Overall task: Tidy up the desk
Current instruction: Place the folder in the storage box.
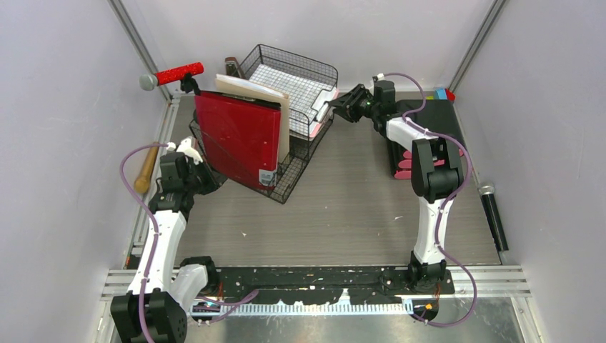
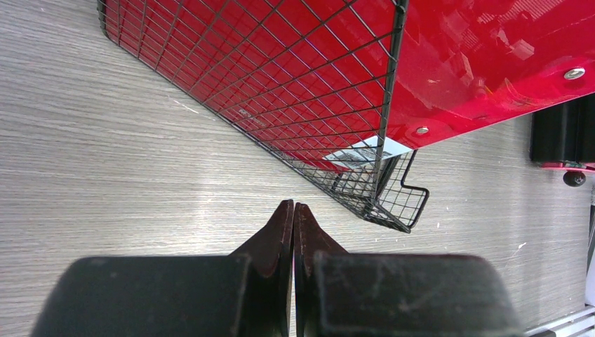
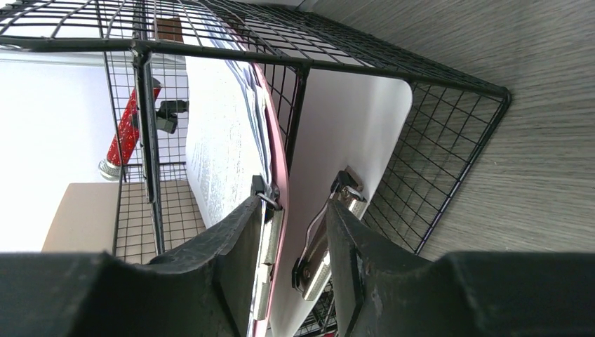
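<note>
Left gripper (image 2: 293,207) hangs low over the grey counter (image 1: 343,214), jaws pressed together on nothing. The counter fills the middle of the top view. Dead ahead I've got the wire rack (image 1: 300,68), upper centre, with a red folder (image 1: 239,136) standing in its lower tray. Right gripper (image 3: 295,207) is at the rack's right side, jaws part-spread around the clips of a pink clipboard (image 3: 281,161) and a white clipboard (image 3: 351,126). I can't tell if they're pinching.

The left arm (image 1: 161,236) is bent, the left tool (image 2: 293,210) closed tight. The right arm (image 1: 432,214) reaches far forward, the right tool (image 3: 295,206) with fingers (image 3: 235,246) partly apart.
</note>
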{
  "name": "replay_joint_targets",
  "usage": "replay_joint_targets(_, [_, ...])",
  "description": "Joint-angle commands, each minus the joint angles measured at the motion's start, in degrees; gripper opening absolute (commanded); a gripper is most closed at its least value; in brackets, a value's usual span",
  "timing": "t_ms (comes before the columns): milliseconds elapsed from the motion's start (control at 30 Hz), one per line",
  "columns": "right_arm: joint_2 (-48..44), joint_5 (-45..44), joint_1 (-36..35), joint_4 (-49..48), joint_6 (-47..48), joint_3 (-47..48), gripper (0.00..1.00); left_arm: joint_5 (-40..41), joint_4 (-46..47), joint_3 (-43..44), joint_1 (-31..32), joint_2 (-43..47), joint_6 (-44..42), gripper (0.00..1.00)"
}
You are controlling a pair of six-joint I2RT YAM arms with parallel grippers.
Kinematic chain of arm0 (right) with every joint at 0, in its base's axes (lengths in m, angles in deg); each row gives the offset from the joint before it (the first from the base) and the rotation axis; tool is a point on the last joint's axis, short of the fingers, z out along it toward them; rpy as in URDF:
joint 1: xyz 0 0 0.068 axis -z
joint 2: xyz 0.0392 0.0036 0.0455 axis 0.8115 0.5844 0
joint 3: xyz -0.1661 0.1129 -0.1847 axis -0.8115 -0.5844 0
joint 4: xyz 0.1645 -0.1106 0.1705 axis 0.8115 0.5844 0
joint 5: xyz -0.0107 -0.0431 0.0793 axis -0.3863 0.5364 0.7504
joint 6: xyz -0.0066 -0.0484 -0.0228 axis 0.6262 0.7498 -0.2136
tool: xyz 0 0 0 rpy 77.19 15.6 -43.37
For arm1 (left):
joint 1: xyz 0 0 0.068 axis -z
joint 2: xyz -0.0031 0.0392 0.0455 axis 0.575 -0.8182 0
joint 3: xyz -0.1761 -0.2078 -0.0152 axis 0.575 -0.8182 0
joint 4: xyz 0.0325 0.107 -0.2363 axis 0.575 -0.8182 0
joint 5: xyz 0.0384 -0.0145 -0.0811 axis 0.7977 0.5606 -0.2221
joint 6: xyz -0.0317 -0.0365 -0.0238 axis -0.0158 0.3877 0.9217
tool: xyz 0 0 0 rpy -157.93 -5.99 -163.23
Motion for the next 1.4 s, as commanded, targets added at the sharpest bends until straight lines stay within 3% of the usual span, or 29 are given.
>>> replay_joint_targets(0, [0.2,-5.4,0.6,4.2,4.3,-0.8,0.44,-0.4,2.2,0.3,-0.2,0.7,-1.1,0.00])
replay_joint_targets(633, [-7.7,1.5,0.6,-1.1,-1.5,-0.5,0.54,5.6,0.9,3.2,-0.4,-1.1,-3.7,0.00])
replay_joint_targets(833, [-11.0,2.5,0.7,-1.1,-0.3,-2.1,0.56,4.7,-2.9,5.0,-0.4,1.8,-8.9,0.02])
replay_joint_targets(967, [-12.7,3.4,1.1,-1.2,0.5,-3.0,0.58,0.1,-4.0,6.3,-0.4,3.3,-10.8,0.16])
replay_joint_targets(1200, [-15.8,4.9,2.4,-1.7,1.9,-5.2,0.59,-3.1,0.3,7.9,0.3,0.0,-8.3,0.61])
replay_joint_targets(1367, [-18.0,6.5,4.2,-1.6,3.0,-7.4,0.60,-1.0,4.1,9.6,2.3,-4.8,-7.7,0.74])
